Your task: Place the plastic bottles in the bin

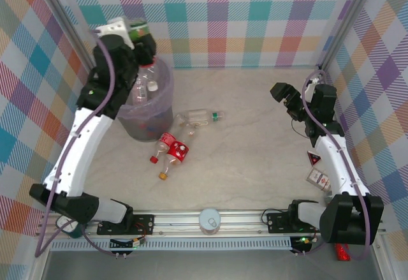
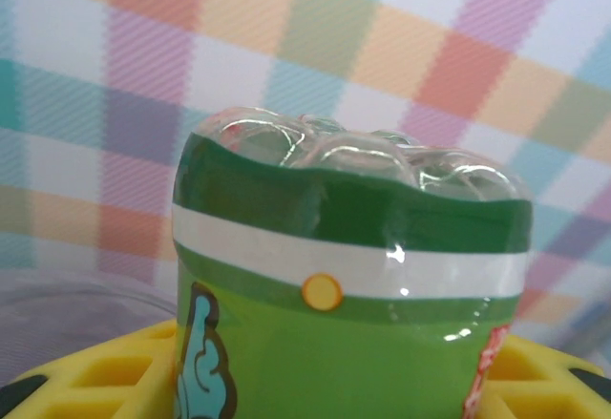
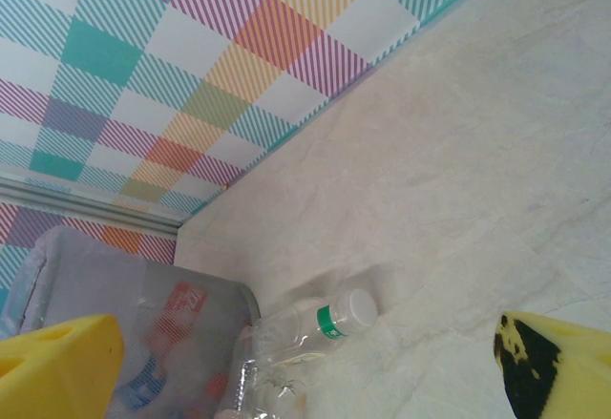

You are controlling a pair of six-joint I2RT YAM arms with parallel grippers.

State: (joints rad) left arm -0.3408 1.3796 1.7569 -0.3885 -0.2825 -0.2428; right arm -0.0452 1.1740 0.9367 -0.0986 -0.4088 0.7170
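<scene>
Over bin [image 1: 150, 119], left tool [image 1: 141, 44] clamps green bottle [image 2: 344, 276].

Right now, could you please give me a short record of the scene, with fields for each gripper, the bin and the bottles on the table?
left gripper: shut on the green bottle, raised above the bin
right gripper: open, empty, over the right side of the table
bin: far left, holds bottles, one white-capped neck sticking up
bottles on table: a clear bottle and two red-labelled bottles, lying beside the bin
</scene>
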